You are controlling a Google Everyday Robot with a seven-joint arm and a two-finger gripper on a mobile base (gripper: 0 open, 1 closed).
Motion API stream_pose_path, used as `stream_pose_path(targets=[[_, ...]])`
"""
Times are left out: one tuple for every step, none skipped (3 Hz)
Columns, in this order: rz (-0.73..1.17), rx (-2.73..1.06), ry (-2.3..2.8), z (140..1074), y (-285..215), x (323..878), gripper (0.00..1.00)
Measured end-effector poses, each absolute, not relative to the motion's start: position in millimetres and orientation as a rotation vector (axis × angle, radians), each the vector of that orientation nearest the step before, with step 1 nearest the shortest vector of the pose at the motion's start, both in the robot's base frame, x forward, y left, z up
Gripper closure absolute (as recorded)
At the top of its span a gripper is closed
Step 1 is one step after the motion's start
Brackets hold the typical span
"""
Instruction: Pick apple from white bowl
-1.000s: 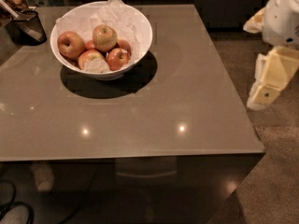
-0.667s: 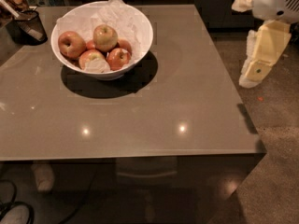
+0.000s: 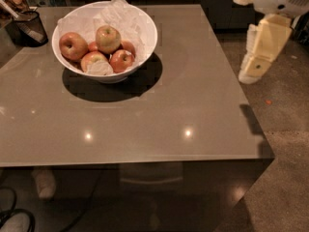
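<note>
**Risk findings: long reach to a crowded bowl**

The pincer hangs beyond the tabletop's right edge, above the floor and well apart from everything it must handle. It is released, fully open.

A wide stretch of tabletop lies between it and the target. A low approach risks striking the tabletop edge or the near wall of the white bowl, which could slide on the glossy surface.

The apple sits highest in the bowl, resting among the darker red apples. That helps access, but its neighbours touch it. An off-centre descent is likely to catch a red one, or to nudge the pile so the target rolls. The crumpled paper behind it could snag. The dark mesh cup stands just left of the bowl, and an overshoot would reach it.
</note>
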State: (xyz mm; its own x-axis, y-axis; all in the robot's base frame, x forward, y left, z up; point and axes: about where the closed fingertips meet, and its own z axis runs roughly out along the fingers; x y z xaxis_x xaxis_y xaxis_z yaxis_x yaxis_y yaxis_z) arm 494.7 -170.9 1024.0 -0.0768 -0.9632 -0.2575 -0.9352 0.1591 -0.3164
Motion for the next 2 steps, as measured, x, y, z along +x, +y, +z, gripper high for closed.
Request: stream_pose_path(targets=[[-0.108, -1.838, 1.966, 1040.2, -139.0, 529.6, 0.00], [-0.118, -1.922, 1.876, 1050.8, -97.7, 556.6, 0.00]])
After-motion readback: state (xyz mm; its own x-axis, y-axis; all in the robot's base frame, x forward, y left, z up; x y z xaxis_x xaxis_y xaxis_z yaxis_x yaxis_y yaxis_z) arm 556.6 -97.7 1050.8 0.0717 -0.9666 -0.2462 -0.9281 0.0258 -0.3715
